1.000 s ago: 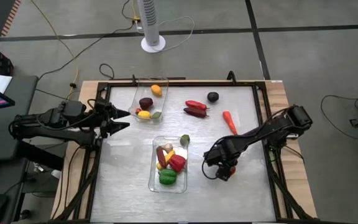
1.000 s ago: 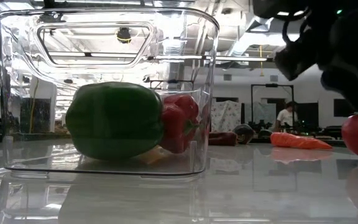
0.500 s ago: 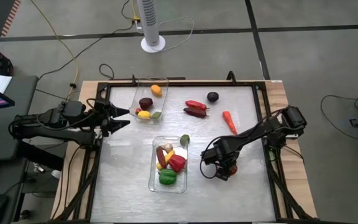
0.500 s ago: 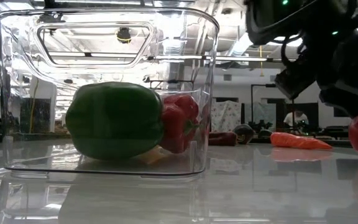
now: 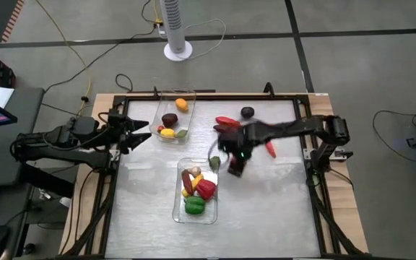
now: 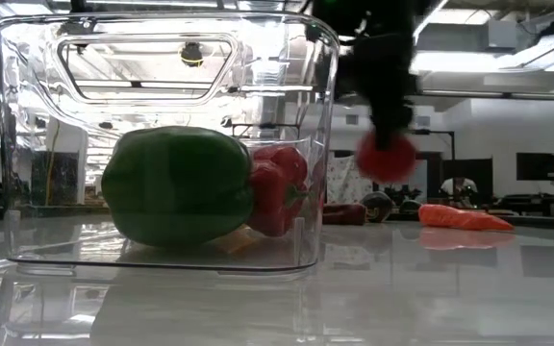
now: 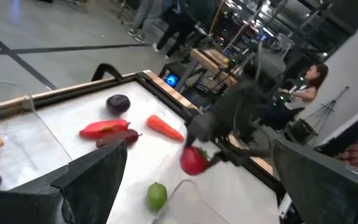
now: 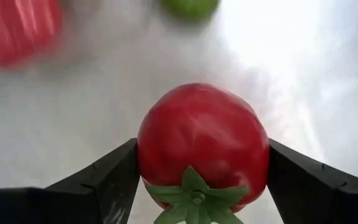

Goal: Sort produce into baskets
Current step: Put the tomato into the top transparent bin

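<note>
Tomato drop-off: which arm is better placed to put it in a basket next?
Right. The right gripper already holds the tomato in the air, near the basket with the peppers. The left gripper waits empty and open at the table's left edge by the other basket.

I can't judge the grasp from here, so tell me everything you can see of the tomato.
The tomato is round, glossy red, plastic-looking, with a green star-shaped calyx and stem nub facing the right wrist camera. The right hand is shut on it, one dark finger pressed against each side. In the low view it hangs clear above the table, touching nothing else. From above it sits mostly hidden under the hand, right of the near basket, close to a loose green lime.
</note>
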